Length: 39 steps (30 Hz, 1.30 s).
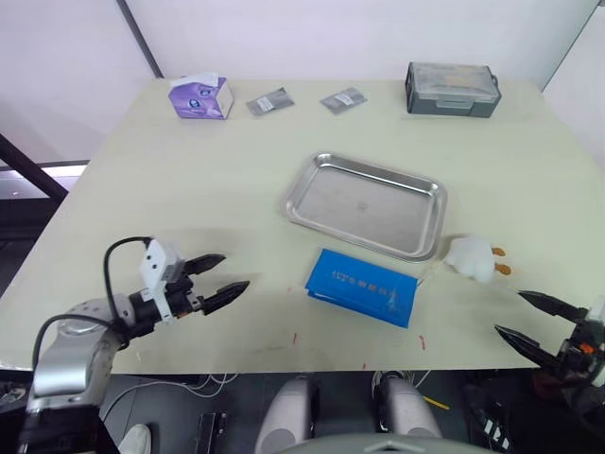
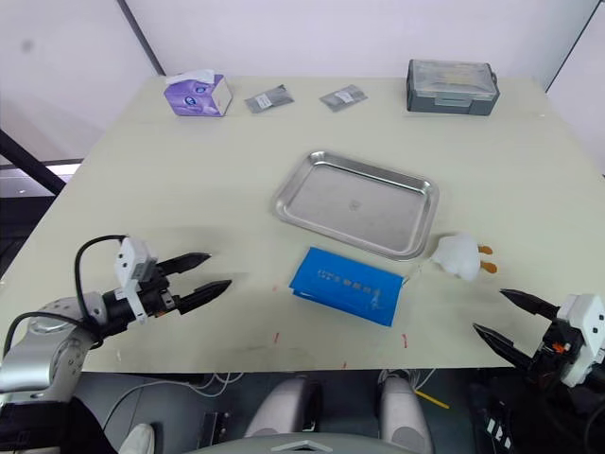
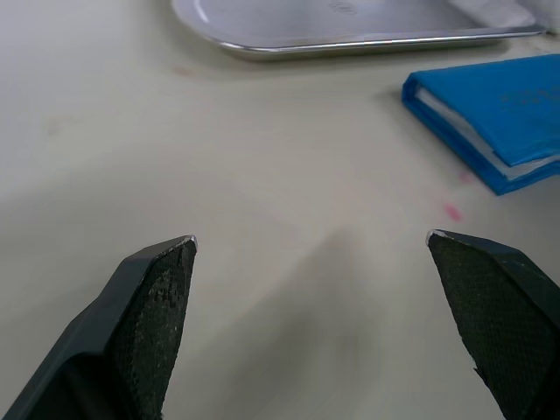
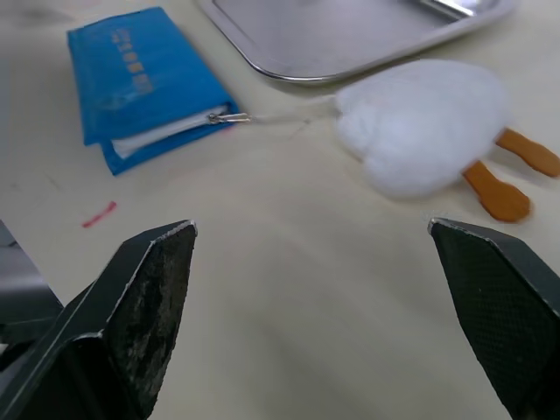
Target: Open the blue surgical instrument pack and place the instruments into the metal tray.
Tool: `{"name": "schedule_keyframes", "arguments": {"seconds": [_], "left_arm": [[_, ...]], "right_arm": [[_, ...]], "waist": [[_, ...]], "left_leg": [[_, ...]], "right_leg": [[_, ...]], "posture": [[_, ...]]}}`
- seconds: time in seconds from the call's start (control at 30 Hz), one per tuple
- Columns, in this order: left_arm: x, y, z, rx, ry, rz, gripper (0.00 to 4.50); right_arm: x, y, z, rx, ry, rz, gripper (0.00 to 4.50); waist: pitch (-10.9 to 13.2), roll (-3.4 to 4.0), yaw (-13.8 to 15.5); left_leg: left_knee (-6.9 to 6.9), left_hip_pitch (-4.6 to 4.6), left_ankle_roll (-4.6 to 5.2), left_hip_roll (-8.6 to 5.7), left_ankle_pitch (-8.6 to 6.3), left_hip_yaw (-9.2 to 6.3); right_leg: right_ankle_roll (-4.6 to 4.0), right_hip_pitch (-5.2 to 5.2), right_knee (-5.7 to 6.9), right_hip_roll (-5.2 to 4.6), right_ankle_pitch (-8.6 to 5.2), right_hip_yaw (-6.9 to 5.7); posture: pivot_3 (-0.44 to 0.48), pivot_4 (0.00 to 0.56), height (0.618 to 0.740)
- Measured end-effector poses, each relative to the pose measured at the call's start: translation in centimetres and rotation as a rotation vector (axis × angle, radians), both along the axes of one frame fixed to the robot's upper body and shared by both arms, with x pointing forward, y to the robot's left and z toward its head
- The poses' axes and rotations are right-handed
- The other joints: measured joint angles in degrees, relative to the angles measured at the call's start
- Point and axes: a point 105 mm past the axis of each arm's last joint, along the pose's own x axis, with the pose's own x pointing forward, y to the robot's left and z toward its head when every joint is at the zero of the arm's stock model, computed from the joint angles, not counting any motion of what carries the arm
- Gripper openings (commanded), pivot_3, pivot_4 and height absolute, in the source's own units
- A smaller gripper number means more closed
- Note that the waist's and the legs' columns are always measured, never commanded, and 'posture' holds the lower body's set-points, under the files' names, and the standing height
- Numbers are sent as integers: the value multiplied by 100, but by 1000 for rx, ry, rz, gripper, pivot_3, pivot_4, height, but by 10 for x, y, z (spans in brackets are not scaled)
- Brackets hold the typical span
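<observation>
Right wrist view: zip pull (image 4: 229, 116) on the closed blue surgical instrument pack (image 4: 140, 79).
Pack: frame centre, below metal tray (image 1: 367, 204).
Tools: left tool (image 1: 224, 276), right tool (image 1: 532, 318) spread wide, empty.
Worktop (image 1: 189, 180): cream.

Bright, even overhead light — soft shadows on the worktop (image 1: 189, 189), mild glare off the metal tray (image 1: 367, 203), wrist close-ups slightly soft.

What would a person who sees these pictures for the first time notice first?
The bright blue surgical instrument pack stands out most: it lies closed near the table's front edge. Just behind it sits the shiny metal tray, with nothing in it. Both grippers hang open at the table's front, the left gripper and the right gripper, neither touching anything.
</observation>
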Motion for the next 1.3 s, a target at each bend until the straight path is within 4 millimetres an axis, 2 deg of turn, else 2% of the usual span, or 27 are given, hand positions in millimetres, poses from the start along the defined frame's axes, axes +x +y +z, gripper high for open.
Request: {"name": "schedule_keyframes", "arguments": {"seconds": [0.23,0.3,0.37,0.4,0.43,0.47,0.5,0.67,0.7,0.93,1.3], "left_arm": [[20,-20,-3,74,-13,-117,4500],[23,-26,-3,75,-20,-141,4500],[29,-35,-2,76,-31,-181,3967],[30,-40,-1,72,-35,-208,3692],[32,-46,0,73,-37,-240,3266],[33,-49,0,72,-38,-260,2683],[34,-54,-1,77,-40,-293,2397],[41,-80,2,67,-57,-464,4],[42,-81,2,68,-59,-478,0],[46,-90,-6,102,-49,-564,0],[49,-86,-16,119,-31,-570,0]], "right_arm": [[13,41,0,-3,-27,73,4478],[15,47,-1,-11,-30,98,4478],[16,55,-4,-26,-35,136,4500],[18,58,-3,-32,-48,151,3959],[21,61,-2,-40,-56,162,3797],[22,63,-3,-47,-60,169,3192],[25,67,-3,-56,-65,184,2905],[29,83,-13,-93,-62,251,286],[30,86,-14,-100,-63,261,53],[38,95,-22,-140,-67,280,53],[45,98,-27,-148,-69,269,53]], "waist": [[0,-2,-1],[1,-2,-1],[1,-3,3],[1,-3,-4],[1,-3,-7],[1,-3,-10],[1,-3,-10],[1,-3,-12],[1,-3,-15],[2,-5,-18],[2,-5,-20]], "left_leg": [[2,-1,0,-3,0,-1],[3,-2,0,-4,0,-1],[5,-3,0,-7,0,-1],[5,-3,0,-7,0,-1],[5,-3,0,-8,1,-1],[5,-3,0,-9,1,-3],[5,-3,0,-18,1,-3],[9,-5,0,-28,1,-4],[9,-5,0,-28,1,-6],[10,-7,0,-28,1,-8],[11,-7,1,-28,1,-9]], "right_leg": [[1,0,2,3,0,-3],[1,0,2,3,0,-4],[1,0,2,3,0,-5],[1,0,3,3,1,-4],[1,0,4,3,1,-5],[1,0,5,5,0,-5],[1,0,5,6,0,-6],[2,0,6,6,0,-9],[1,0,7,6,1,-9],[1,0,9,8,0,-10],[1,0,9,8,0,-11]], "posture": [[0,150,734],[0,150,734],[0,150,734],[0,150,734],[0,150,734],[0,150,734],[0,150,734],[0,150,734],[0,150,734],[0,150,734],[0,150,734]]}}
